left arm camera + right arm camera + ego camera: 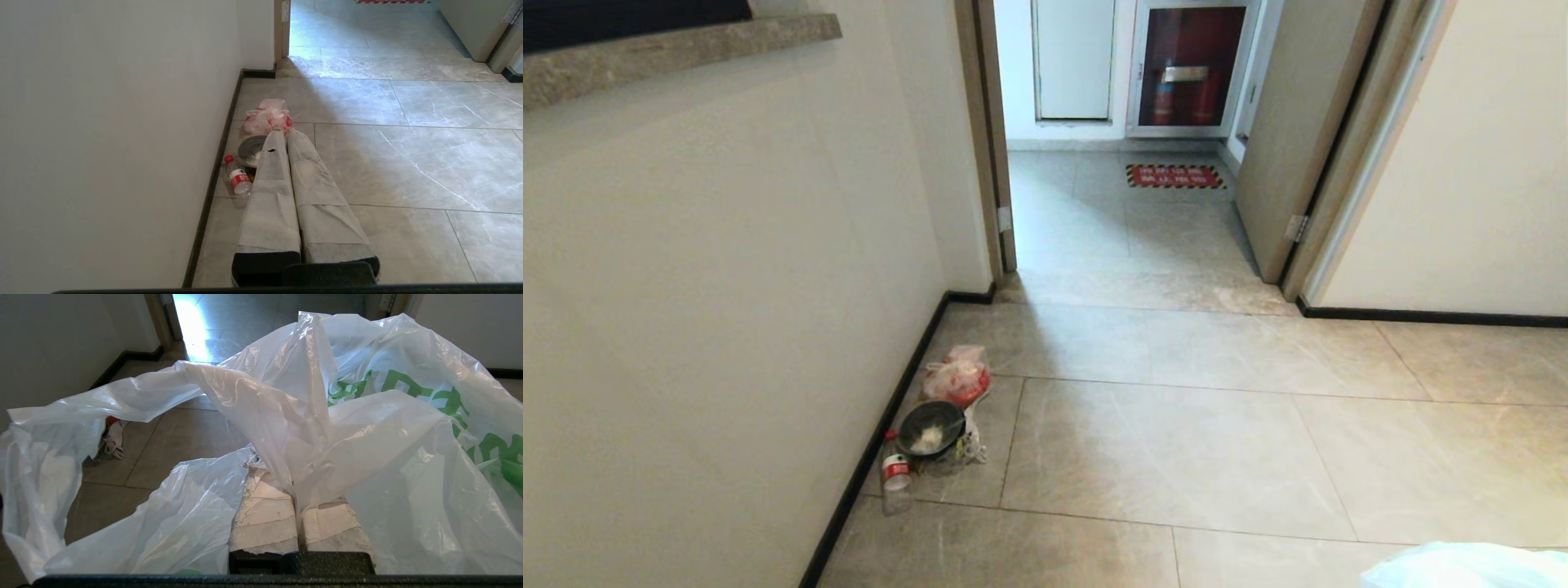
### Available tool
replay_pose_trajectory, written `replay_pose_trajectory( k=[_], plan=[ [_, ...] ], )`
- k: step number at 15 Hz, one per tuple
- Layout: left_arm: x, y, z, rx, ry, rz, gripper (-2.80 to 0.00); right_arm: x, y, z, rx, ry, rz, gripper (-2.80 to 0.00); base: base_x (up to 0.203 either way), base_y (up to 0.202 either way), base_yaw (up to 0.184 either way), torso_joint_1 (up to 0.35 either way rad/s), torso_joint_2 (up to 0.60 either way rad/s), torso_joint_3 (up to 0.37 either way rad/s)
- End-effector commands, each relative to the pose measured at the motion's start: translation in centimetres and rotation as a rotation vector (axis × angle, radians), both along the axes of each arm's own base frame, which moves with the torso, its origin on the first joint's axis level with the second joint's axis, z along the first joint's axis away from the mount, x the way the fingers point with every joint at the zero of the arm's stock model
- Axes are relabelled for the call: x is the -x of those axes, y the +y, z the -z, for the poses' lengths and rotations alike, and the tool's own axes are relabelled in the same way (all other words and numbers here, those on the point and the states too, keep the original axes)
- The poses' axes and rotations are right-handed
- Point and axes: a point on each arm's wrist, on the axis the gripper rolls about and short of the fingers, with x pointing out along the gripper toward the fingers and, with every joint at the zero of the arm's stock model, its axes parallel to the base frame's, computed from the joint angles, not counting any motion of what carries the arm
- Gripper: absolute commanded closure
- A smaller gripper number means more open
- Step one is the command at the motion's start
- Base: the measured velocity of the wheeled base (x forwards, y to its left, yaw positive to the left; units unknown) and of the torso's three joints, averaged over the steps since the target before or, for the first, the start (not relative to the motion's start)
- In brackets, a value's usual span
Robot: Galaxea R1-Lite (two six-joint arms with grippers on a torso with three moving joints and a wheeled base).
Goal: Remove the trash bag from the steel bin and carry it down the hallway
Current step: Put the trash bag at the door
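The trash bag [367, 428], thin white plastic with green print, billows over my right gripper [286, 477], which is shut on a gathered fold of it. The taped fingers [265, 514] are pressed together with the plastic pinched between them. One corner of the bag [1470, 567] shows at the lower right of the head view. My left gripper [286, 134] is shut and holds nothing; it hangs low over the floor near the left wall. Grey tiles of the hallway [1176, 441] stretch ahead. The steel bin is out of view.
By the left wall's black baseboard lie a reddish-pink bag [957, 377], a dark round bowl [931, 427] and a plastic bottle [896, 478]. An open doorway [1127, 204] lies ahead with a door leaf [1298, 139] on its right and a red floor mat [1176, 176] beyond.
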Motion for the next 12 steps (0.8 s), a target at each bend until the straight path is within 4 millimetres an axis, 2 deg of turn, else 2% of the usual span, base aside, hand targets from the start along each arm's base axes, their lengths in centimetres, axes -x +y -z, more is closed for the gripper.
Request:
replay_pose_trajectory(
  k=[1, 8, 12],
  plan=[
    [-0.01, 0.0, 0.01, 0.002, 0.002, -0.001, 0.0, -0.01, 0.0, -0.01, 0.0, 0.001, -0.001, 0.0, -0.004, -0.063, -0.003, 0.007, 0.0, 0.002],
    [-0.01, 0.0, 0.05, 0.004, 0.001, 0.001, 0.0, 0.0, 0.0, 0.01, 0.0, 0.001, 0.001, 0.0, 0.0, -0.176, 0.0, 0.001, 0.0, 0.003],
    [-0.01, 0.0, 0.05, 0.004, 0.001, 0.001, 0.0, 0.0, 0.0, 0.01, 0.0, 0.001, -0.001, 0.0, 0.0, -0.022, 0.0, 0.001, 0.0, 0.001]
  ],
)
